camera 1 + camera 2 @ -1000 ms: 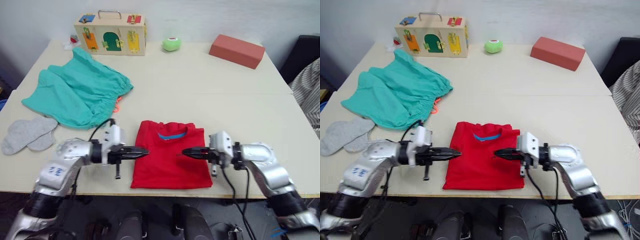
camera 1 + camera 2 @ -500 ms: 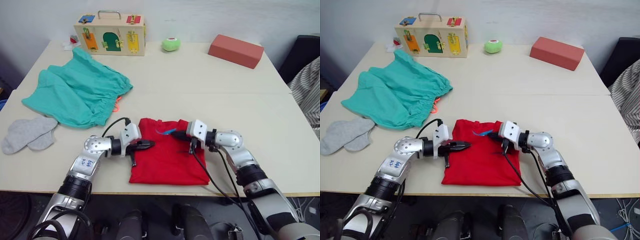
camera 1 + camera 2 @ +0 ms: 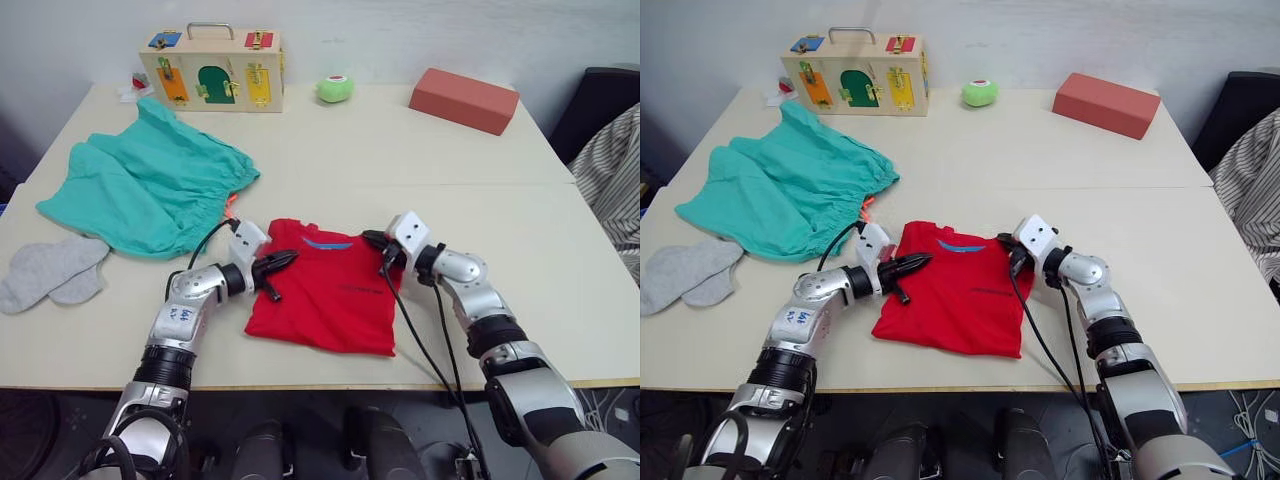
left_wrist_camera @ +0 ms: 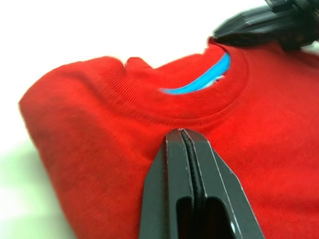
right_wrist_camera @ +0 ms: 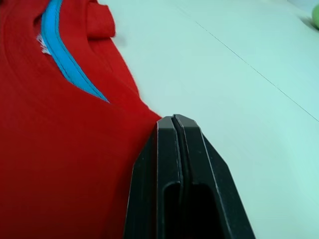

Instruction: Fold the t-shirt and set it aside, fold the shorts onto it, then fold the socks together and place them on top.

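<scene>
- Left eye view first, from the table's left edge: the socks lie flat there, and the shorts spread loose toward the far-left corner, neither one folded.
- Left gripper now, fingers pressed together with no cloth between them, tips resting on the t-shirt beside its collar.
- That red t-shirt sits folded near the front edge, blue label showing.
- Right gripper, also pinched closed on nothing, sits at the shirt's far-right shoulder corner.
- Risk, I'd say: closed tips dragging could rumple the fold or nudge the shirt off the front edge.
- Containers: a wooden latch box stands closed at the far edge; contents hidden.
</scene>
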### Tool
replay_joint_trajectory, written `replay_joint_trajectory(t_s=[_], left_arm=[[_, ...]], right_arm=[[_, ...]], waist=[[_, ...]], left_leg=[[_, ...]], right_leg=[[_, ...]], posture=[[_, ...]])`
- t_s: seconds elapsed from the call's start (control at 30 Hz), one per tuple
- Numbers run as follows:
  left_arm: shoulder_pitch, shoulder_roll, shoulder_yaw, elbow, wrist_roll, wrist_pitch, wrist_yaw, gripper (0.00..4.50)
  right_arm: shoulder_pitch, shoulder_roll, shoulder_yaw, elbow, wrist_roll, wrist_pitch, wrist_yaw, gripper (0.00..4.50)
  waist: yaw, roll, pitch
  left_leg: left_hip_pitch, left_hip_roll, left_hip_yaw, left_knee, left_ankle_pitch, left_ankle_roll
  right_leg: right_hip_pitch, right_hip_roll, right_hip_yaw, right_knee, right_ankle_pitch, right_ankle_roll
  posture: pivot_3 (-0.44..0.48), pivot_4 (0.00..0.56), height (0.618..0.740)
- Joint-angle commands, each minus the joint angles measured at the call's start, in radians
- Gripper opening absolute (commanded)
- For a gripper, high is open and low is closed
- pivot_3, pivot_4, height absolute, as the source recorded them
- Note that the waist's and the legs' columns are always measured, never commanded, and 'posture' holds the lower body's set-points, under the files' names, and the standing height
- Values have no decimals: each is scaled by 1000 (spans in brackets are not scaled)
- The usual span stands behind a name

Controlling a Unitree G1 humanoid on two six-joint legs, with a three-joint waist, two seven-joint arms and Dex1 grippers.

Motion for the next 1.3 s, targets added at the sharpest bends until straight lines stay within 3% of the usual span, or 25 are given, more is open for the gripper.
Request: replay_joint_trajectory(t_s=[0.03, 0.2, 0.37, 0.6, 0.83, 1.0, 1.1, 1.17, 1.3], left_arm=[[13, 7, 66, -75, -74, 84, 9, 31], [18, 25, 64, -151, -131, 80, -98, 31], [-36, 45, -14, -31, -9, -96, -150, 31], [-50, 46, -35, 135, 74, -272, -136, 31], [60, 122, 20, 123, 52, -371, -184, 31], [125, 125, 98, -65, -134, -246, -257, 31], [202, 193, 22, -293, -179, -168, -377, 31], [241, 214, -30, -376, -157, -142, -391, 31], [301, 185, -95, -389, -60, -154, -304, 31]], right_arm=[[33, -24, -42, -92, 37, 5, 16, 0], [94, -3, -39, -290, 96, 42, 75, 0], [199, 30, 44, -488, 94, 141, 129, 0], [309, 12, 63, -506, 72, 111, 123, 0], [387, -68, -25, -483, 105, 108, 106, 0], [410, -66, -80, -581, 186, 148, 112, 0], [467, -69, -42, -778, 290, 240, 194, 0], [503, -72, 9, -857, 287, 273, 223, 0], [534, -47, 87, -857, 213, 280, 202, 0]], waist=[[0, 0, 0], [-1, 0, 0], [2, 0, 0], [3, 0, 0], [2, 0, 0], [2, 0, 0], [3, 0, 0], [3, 0, 0], [4, 0, 0]], left_leg=[[0, 0, 0, 0, 0, 0], [0, 0, 0, -3, 1, -1], [0, 0, 0, -5, 1, -2], [-1, -2, 0, -5, 1, -1], [0, -1, -1, -6, 0, -1], [1, -1, -1, -7, 0, -1], [-1, -1, -2, -8, 0, -1], [0, -1, -2, -9, 0, -2], [1, -2, -2, -9, -1, -1]], right_leg=[[0, 0, 0, 0, 0, 0], [-1, 1, 0, -1, 0, 0], [-1, 1, -1, -2, 0, 0], [-1, 0, -1, -3, 0, 1], [0, 0, -1, -6, 0, 1], [0, -1, -1, -6, 0, 1], [-1, -1, -1, -6, 0, 1], [0, -1, -1, -6, 0, 1], [1, -1, -1, -8, 0, 1]], posture=[[0, 150, 740], [0, 150, 740], [0, 150, 740], [0, 150, 740], [0, 150, 740], [0, 150, 740], [0, 150, 740], [0, 150, 740], [0, 150, 740]])
